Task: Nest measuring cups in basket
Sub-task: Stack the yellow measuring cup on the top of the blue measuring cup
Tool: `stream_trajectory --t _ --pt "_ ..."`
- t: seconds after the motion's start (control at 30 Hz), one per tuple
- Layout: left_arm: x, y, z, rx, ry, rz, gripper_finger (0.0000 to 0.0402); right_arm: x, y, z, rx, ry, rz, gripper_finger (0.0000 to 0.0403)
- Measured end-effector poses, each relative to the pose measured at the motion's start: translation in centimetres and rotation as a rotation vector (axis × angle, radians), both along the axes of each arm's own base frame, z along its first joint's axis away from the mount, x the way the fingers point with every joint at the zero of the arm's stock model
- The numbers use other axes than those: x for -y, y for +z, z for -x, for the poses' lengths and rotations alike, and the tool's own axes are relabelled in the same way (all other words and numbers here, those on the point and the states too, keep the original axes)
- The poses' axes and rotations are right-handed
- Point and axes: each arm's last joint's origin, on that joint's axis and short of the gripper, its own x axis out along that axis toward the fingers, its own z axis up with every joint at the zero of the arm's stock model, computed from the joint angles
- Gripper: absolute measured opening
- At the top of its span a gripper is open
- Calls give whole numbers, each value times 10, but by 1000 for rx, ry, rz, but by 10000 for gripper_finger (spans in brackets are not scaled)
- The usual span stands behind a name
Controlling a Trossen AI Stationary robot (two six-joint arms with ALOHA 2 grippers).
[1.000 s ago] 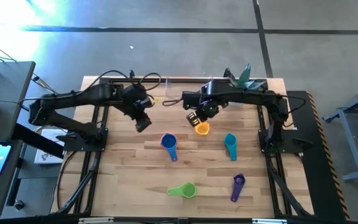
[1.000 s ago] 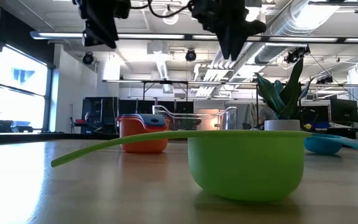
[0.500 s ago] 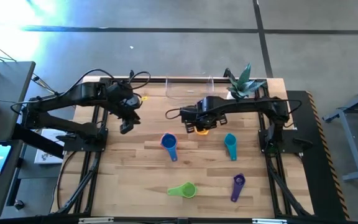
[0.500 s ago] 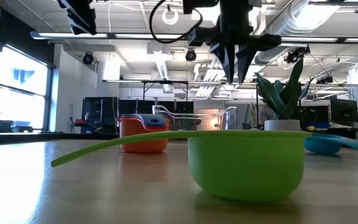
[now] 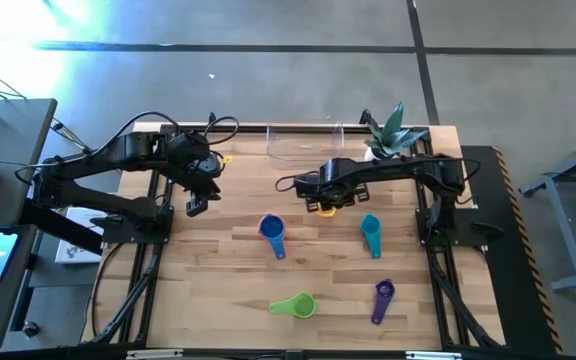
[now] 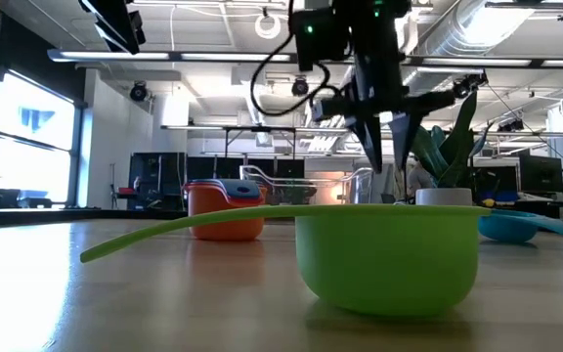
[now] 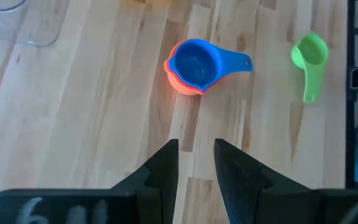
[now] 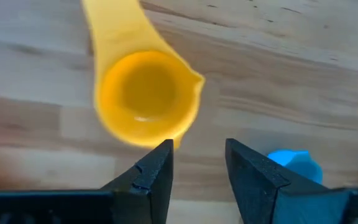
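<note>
The yellow cup (image 8: 145, 96) stands on its base on the table, its handle (image 8: 107, 25) pointing away from the bowl. My right gripper (image 8: 197, 165) hovers open just above it (image 5: 326, 207), fingers pointing down (image 6: 384, 147), touching nothing. The blue cup (image 7: 194, 61) sits nested in the orange cup (image 7: 178, 81). The green cup (image 5: 294, 305), teal cup (image 5: 370, 232) and purple cup (image 5: 382, 297) lie singly on the wood. No separate red cup shows. The clear basket (image 5: 303, 142) stands at the far edge. My left gripper (image 5: 196, 207) waits open at the left (image 7: 196, 165).
A small white pot with a plant (image 5: 388, 135) stands right of the basket at the far edge. The green cup (image 6: 389, 254) fills the foreground of the low view. Bare wood lies between the blue cup and the table's left edge (image 5: 153, 250).
My right gripper has come down toward the yellow cup and turned until its fingers point straight down. My left gripper has drawn back toward the table's left edge and risen. The cups have stayed where they were.
</note>
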Motion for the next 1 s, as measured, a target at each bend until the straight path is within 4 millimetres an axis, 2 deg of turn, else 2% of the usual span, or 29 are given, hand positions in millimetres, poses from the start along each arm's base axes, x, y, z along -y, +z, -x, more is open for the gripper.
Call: stream_trajectory --t 0.4,0.73,0.87,1.0 --pt "-3 0 0 -22 97 -76 92 14 -36 4 52 -58 48 138" --pt "-3 0 0 -19 98 -76 92 15 -53 12 40 -67 24 134" --pt "-4 0 0 -17 98 -76 92 14 -61 13 62 -68 -1 109" --pt "-4 0 0 -17 98 -77 92 13 -64 13 71 -67 -19 62"
